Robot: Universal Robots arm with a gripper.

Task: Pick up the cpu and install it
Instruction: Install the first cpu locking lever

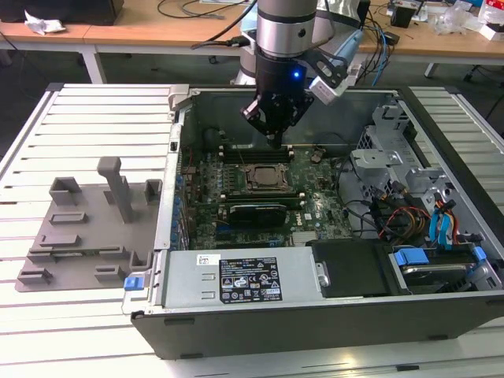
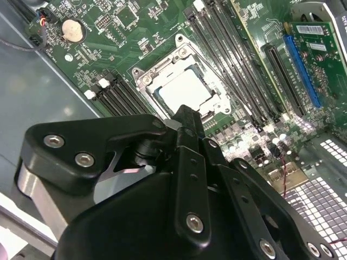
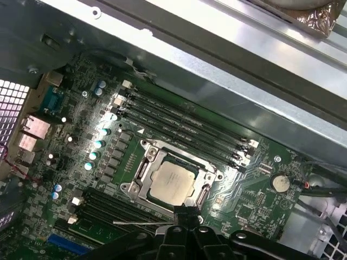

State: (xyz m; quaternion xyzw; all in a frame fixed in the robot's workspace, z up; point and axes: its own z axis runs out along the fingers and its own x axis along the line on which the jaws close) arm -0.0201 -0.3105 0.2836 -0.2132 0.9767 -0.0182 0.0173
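The cpu [image 3: 172, 183] lies seated in the socket [image 3: 142, 172], so placement looks done. The gripper [image 1: 273, 135] hangs above the socket, fingers together, carrying nothing.

The gripper [image 2: 187, 116] shows as a black mass in both wrist views; the picture's edge cuts off its body, and whether its fingers are open or closed cannot be told. In the second wrist view it covers one corner of the socket frame [image 2: 162, 67] around the cpu [image 2: 184, 89]. In the exterior view, the arm [image 1: 285, 31] is cut off above, and the cpu's surface is too small to make out.
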